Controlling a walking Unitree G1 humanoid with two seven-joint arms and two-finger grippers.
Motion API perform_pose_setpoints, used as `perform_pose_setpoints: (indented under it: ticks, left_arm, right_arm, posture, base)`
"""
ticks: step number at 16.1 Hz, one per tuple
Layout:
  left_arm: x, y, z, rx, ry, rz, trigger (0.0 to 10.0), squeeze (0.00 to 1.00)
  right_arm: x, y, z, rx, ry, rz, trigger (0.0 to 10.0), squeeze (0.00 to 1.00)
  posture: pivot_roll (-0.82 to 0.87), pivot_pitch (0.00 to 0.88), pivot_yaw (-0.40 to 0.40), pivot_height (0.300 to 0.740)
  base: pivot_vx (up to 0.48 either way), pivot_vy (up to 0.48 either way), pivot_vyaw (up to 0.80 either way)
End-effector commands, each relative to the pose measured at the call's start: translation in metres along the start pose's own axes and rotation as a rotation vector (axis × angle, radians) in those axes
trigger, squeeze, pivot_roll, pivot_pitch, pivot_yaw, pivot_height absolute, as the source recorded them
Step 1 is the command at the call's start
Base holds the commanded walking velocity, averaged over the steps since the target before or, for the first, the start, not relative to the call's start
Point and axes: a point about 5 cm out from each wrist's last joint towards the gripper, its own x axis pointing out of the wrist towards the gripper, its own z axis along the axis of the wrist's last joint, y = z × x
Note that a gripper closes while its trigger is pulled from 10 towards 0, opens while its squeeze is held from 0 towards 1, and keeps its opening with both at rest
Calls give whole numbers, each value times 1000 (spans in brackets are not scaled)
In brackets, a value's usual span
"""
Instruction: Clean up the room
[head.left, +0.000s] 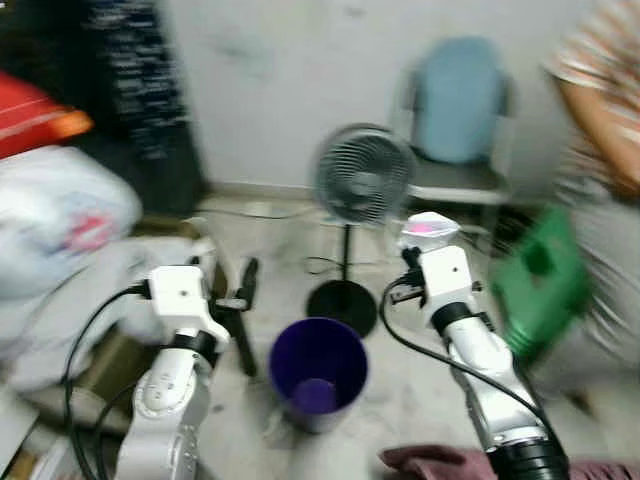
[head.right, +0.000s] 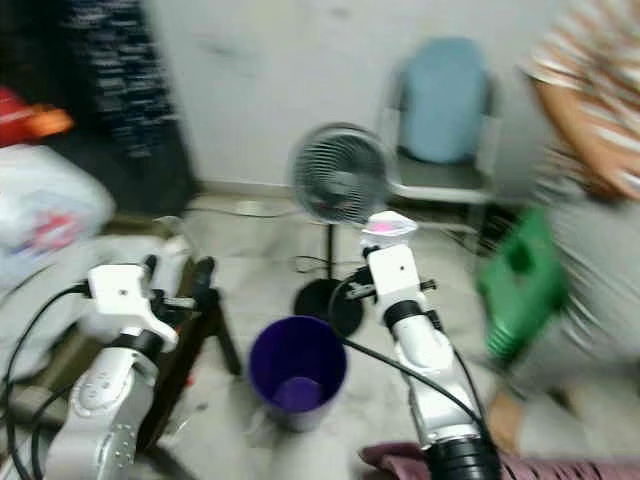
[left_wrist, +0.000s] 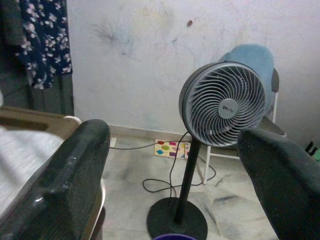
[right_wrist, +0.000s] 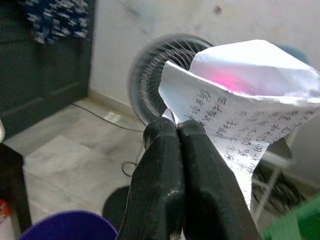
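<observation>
A purple bin (head.left: 318, 372) stands on the floor between my two arms, with a little purple showing at its bottom. My right gripper (right_wrist: 176, 131) is shut on a crumpled white paper (right_wrist: 245, 100) with handwritten text and a pink patch; it is held up to the right of the bin and above its rim level (head.left: 428, 228). My left gripper (head.left: 245, 290) is open with nothing between its fingers, left of the bin. Its fingers (left_wrist: 65, 180) frame the fan in the left wrist view.
A grey standing fan (head.left: 362, 176) on a black base sits just behind the bin, its cord trailing on the floor. A blue chair (head.left: 458, 110) stands by the wall. A person (head.left: 600, 150) beside a green object (head.left: 540, 275) is at the right. White bags (head.left: 60, 220) pile up at left.
</observation>
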Motion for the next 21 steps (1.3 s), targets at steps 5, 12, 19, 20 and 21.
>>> perform_pose_setpoints:
  ticks: [5,12,19,20,21]
  left_arm:
    - [-6,2,-4,54,30,-80,10000,0]
    - [-18,-22,-3,-23,55,-257,10000,0]
    - [-24,-23,-4,6,68,-282,10000,0]
    - [-23,-23,-4,6,65,-282,10000,0]
    - [-23,-23,-3,6,62,-282,10000,0]
  right_arm:
    - [4,14,2,27,-5,34,10000,0]
    - [-6,15,-5,77,41,1,10000,0]
    - [-20,12,-8,143,80,-84,10000,0]
    - [-19,12,-8,145,82,-85,10000,0]
    - [-18,12,-7,145,82,-85,10000,0]
  posture:
    - [48,2,-33,740]
    - [32,50,-28,740]
    - [43,53,-23,740]
    - [43,54,-23,740]
    - [43,54,-23,740]
  base:
    - [0,0,769]
    - [0,0,0]
    - [0,0,-76]
    - [0,0,-675]
    - [0,0,-675]
